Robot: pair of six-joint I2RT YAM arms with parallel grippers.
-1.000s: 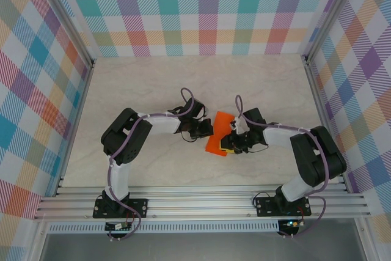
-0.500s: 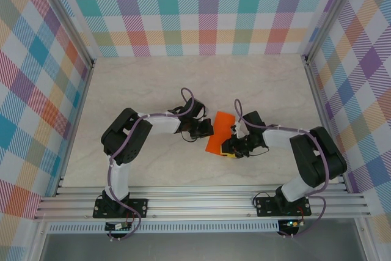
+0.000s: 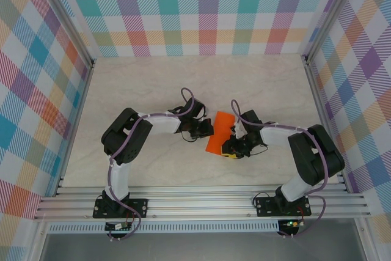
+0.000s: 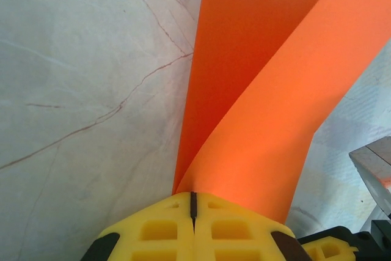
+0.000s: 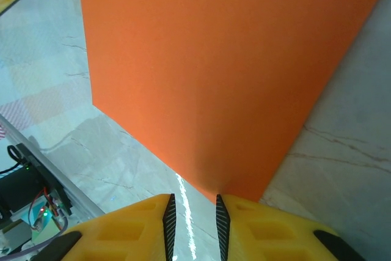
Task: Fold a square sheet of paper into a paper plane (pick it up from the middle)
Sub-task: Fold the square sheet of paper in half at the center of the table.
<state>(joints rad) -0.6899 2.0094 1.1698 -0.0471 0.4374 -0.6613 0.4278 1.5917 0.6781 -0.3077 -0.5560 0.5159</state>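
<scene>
The bright orange folded sheet of thin paper sits mid-table on the pale marbled tabletop. The left gripper is clamped on its left edge. The right gripper, fingers narrowly parted and empty, hides its near right corner, having slid slightly nearer within the last second.

Lab robot cell: plaid walls, aluminium rail frame, marble-look tabletop.

Both wrist views crop the square sheet of paper at the top; its near end vanishes inside the left end effector. Whether the right end effector grips it is unclear.
</scene>
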